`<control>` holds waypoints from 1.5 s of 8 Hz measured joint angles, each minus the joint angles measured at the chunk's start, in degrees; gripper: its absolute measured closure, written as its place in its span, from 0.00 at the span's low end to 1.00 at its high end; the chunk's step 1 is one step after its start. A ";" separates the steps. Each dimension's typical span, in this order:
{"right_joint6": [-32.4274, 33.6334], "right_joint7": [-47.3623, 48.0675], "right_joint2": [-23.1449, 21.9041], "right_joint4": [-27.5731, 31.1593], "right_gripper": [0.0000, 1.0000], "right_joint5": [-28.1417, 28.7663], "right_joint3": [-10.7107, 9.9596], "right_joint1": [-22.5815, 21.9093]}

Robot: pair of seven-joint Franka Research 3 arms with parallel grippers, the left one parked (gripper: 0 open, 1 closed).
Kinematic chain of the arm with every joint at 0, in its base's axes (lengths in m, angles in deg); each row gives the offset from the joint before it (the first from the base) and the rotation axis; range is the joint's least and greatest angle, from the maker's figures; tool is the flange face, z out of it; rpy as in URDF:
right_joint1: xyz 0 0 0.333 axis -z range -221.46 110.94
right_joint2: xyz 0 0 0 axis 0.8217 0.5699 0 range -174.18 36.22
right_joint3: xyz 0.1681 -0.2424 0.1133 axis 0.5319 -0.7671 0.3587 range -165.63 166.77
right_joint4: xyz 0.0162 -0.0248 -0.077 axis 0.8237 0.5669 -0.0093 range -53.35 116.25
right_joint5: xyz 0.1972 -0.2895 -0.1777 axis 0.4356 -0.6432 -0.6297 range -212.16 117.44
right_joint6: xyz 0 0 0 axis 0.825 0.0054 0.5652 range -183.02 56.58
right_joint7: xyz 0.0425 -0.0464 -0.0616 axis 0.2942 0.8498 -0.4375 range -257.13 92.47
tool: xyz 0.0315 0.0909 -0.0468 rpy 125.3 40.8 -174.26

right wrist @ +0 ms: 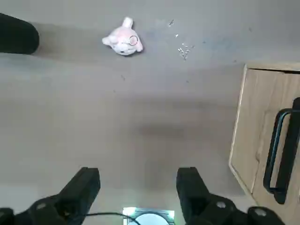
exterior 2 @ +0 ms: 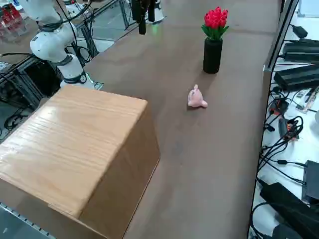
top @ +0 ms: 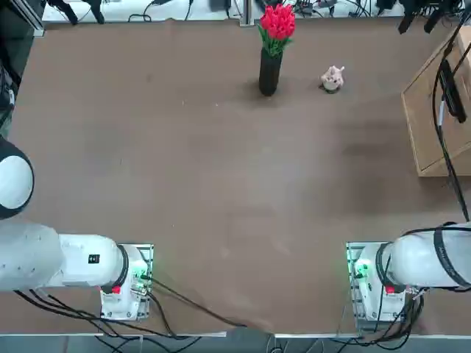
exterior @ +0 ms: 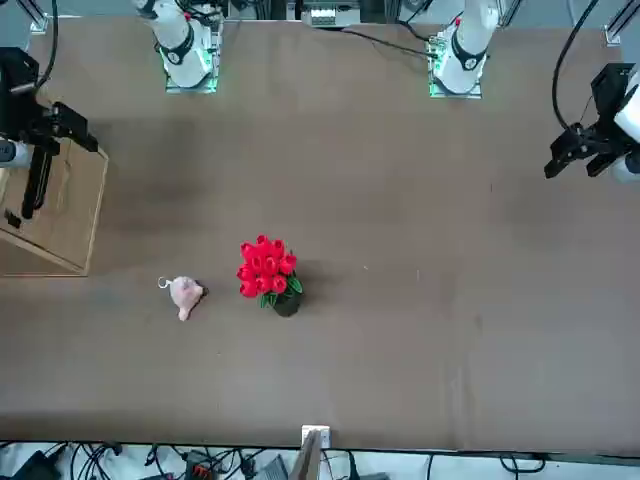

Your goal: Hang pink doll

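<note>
The pink doll lies on its side on the brown table, toward the far edge from the robot, with a small ring at its head. It sits just right of the black vase, as the robot faces. My right gripper hangs high over the robot's side of the table, well back from the doll. It is open with nothing between its fingers.
A black vase of red tulips stands beside the doll. A wooden box with a black bar on it sits at the table's right edge.
</note>
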 joint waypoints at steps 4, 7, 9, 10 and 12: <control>-0.04 0.03 0.00 0.00 0.00 0.00 0.00 -0.01; -0.02 0.03 0.00 0.00 0.00 0.01 0.18 -0.09; 1.94 0.03 0.00 -0.01 0.00 -0.01 0.14 -0.03; 3.84 0.03 0.00 -0.01 0.00 -0.01 -0.04 0.09; 6.13 5.46 0.26 0.04 0.00 0.00 -0.21 0.35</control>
